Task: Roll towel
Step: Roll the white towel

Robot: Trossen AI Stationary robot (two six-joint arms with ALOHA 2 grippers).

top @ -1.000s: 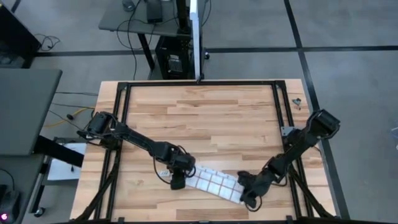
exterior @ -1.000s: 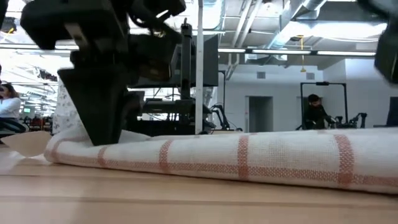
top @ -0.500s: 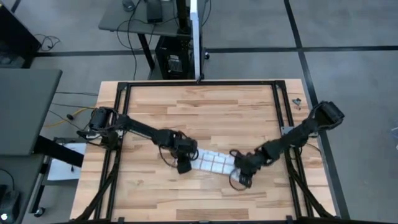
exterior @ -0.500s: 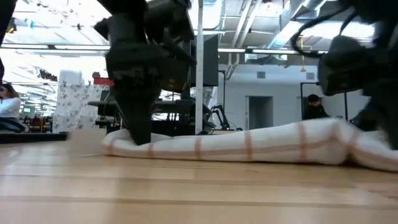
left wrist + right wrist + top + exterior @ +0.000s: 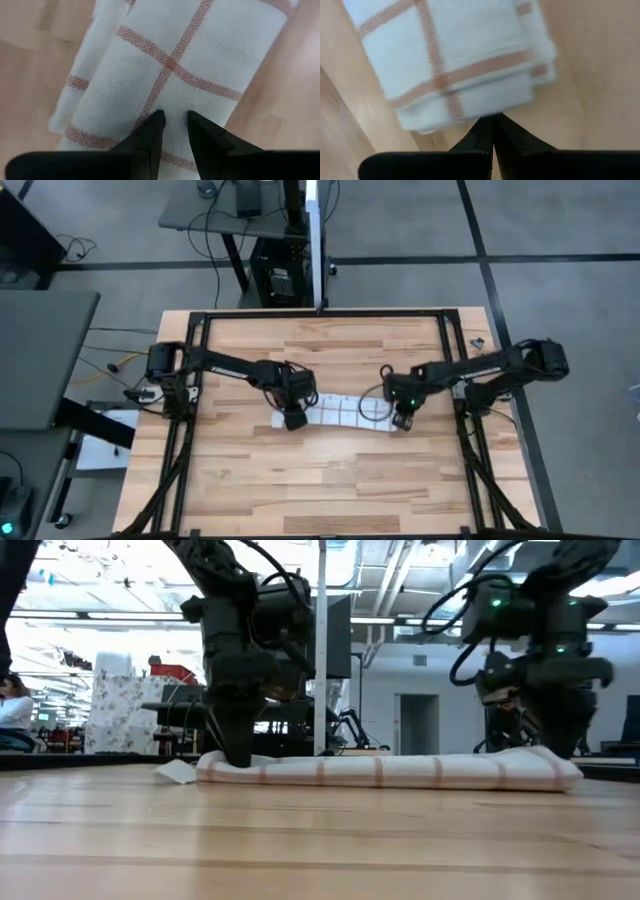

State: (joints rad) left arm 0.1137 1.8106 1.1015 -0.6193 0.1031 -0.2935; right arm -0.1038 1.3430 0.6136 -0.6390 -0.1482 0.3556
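Note:
The towel (image 5: 345, 412), white with red-brown grid lines, lies as a long low roll across the middle of the table (image 5: 330, 490), resting along its whole length (image 5: 390, 770). A loose corner (image 5: 178, 772) sticks out flat at its left end. My left gripper (image 5: 294, 418) points down onto the roll's left end, its fingers nearly together (image 5: 174, 122). My right gripper (image 5: 402, 420) points down at the roll's right end, shut (image 5: 492, 122). In the low view it stands just behind that end (image 5: 560, 745). My left gripper comes from above, pointing down, onto the top of the roll's left end (image 5: 172, 107). A narrow strip of cloth shows between its two fingertips; how many layers they hold cannot be told. The roll lies on the table. My right gripper sets its shut fingertips (image 5: 485, 131) against the short edge of the roll's right end (image 5: 470, 117), from above. Whether any cloth is caught between them, I cannot tell. That end lies on the table.
A black frame (image 5: 200, 320) runs round the wooden table. A small dark object (image 5: 478, 343) lies by the far right corner. Bare wood shows near and far of the towel. People show in the room behind (image 5: 12, 710).
Both grippers have gone toward the table's far edge, my right one farther, and the towel has slid with them. It lay slanted near the front edge, bent at its right end midway, and now lies straight across the table's middle.

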